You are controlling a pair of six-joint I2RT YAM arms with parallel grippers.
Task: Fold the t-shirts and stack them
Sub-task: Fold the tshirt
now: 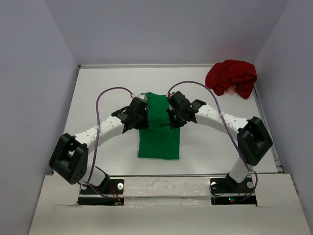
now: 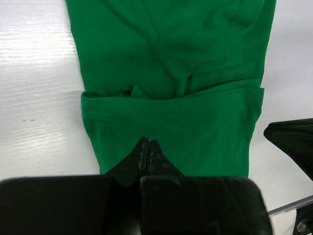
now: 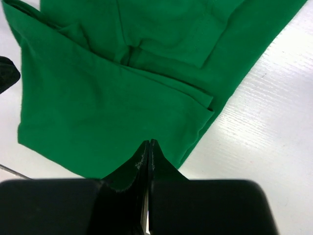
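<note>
The bright green t-shirt [image 1: 159, 139] lies folded into a long narrow strip in the middle of the table, with a folded-over flap at its near end. My left gripper [image 1: 143, 115] is over the strip's left side, my right gripper [image 1: 172, 116] over its right side. In the left wrist view the left gripper [image 2: 148, 142] is shut, its tips over flat green cloth [image 2: 171, 73]. In the right wrist view the right gripper [image 3: 149, 143] is shut over the green cloth [image 3: 107, 107]. No cloth shows between either pair of jaws. The dark red t-shirt [image 1: 231, 77] lies crumpled at the far right corner.
White walls enclose the table on the left, back and right. The right gripper's black body [image 2: 293, 142] shows at the right edge of the left wrist view. Purple cables [image 1: 105, 98] arch over both arms.
</note>
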